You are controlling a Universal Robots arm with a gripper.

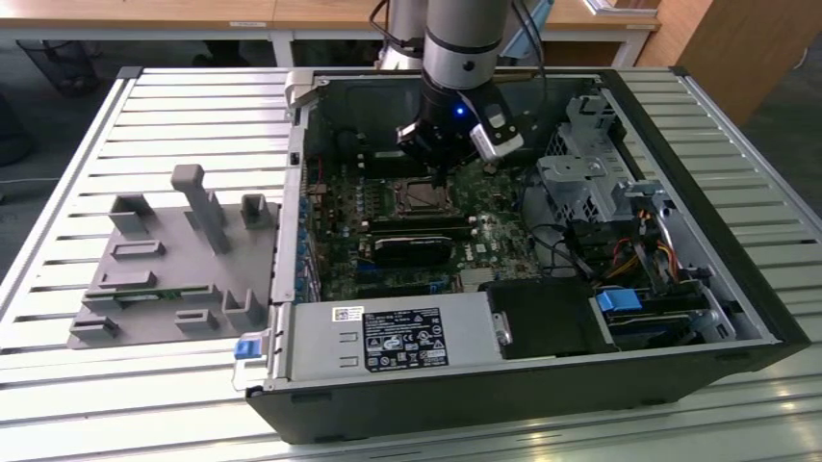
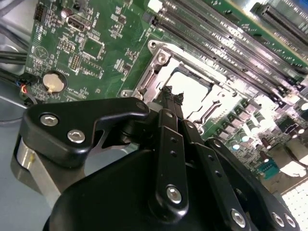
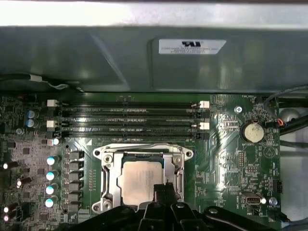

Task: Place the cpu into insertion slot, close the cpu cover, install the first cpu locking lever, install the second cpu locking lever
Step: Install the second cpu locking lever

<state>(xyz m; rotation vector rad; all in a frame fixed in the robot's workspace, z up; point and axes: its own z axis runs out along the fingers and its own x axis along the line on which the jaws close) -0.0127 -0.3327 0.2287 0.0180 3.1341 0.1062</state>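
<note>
The cpu [image 3: 139, 175] lies in the insertion slot [image 1: 418, 197] on the green motherboard, its silver-grey top showing through the square opening of the cpu cover [image 3: 144, 153]. The cover lies flat around the chip. Thin metal levers [image 3: 102, 180] run along the sides of the socket; I cannot tell whether they are latched. My gripper [image 3: 163, 188] hangs just above the edge of the cpu with its black fingertips [image 2: 169, 96] pressed together, holding nothing. In the second wrist view the cpu [image 2: 192, 89] is right beyond the fingertips. In the exterior view the gripper [image 1: 444, 178] is inside the open computer case over the socket.
Long black memory slots [image 3: 130, 120] run beside the socket, close to the case wall [image 3: 144, 57]. A coin battery [image 3: 251, 131] sits on the board. A drive cage [image 1: 584, 183] and cables are at the exterior view's right, a grey fixture [image 1: 167, 260] outside the case on the slatted table.
</note>
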